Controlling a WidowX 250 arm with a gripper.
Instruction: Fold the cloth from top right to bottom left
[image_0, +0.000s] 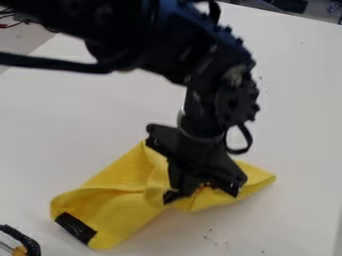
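Yellow fabric cloth (127, 215) is lying creased and partly overlapping itself on a white table (294, 110), stretching from the lower left to right of centre. A black patch (75, 227) is marking its lower-left end. The black robot gripper (200, 189) is hanging down over the cloth's right-hand part, covering some of it; whether it is gripping the fabric, I cannot tell. A black, ridged object (25, 241) is sitting at the bottom-left edge.
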